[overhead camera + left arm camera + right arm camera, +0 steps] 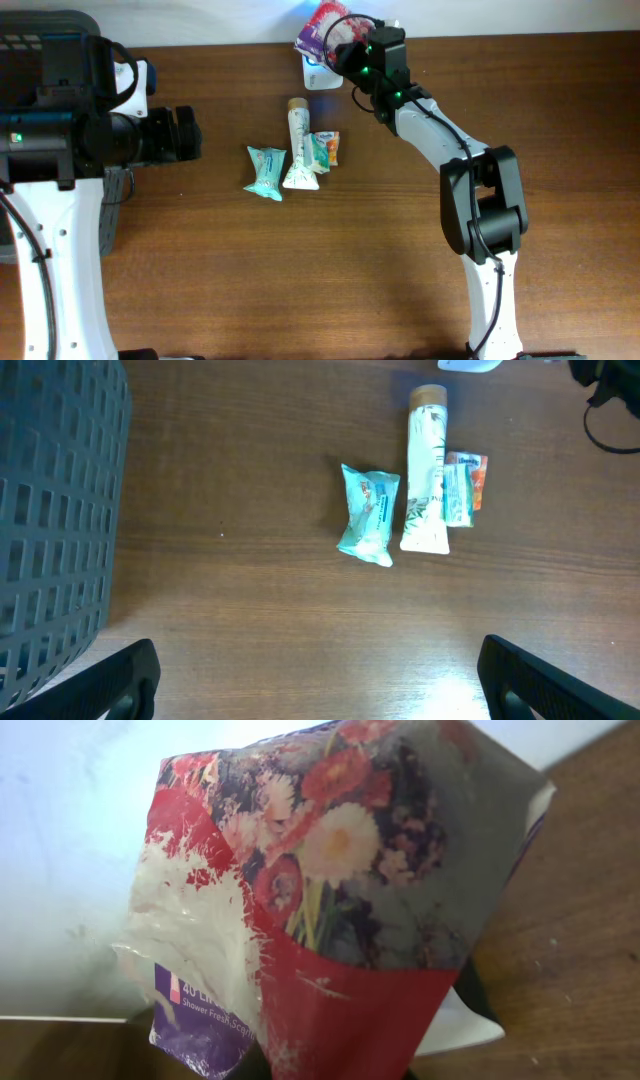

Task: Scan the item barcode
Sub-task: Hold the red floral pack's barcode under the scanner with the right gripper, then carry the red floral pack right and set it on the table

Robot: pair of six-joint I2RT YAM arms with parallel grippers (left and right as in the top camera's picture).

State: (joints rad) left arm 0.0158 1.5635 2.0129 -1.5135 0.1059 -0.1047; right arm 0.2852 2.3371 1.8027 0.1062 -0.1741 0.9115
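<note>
The item is a soft pack [322,25] printed with flowers, red and purple at its lower end. My right gripper [350,47] is shut on it at the table's far edge, holding it above a white scanner [322,75] lit bluish. In the right wrist view the pack [340,890] fills the frame and hides most of my right gripper [350,1055]. No barcode shows on the side I see. My left gripper [190,133] hangs open at the left, with bare wood between its fingers [110,685].
Three more items lie mid-table: a teal pouch [266,172], a white tube [299,147] and a small orange-green packet [326,148]. A grey mesh basket [50,510] stands at the left, close to my left arm.
</note>
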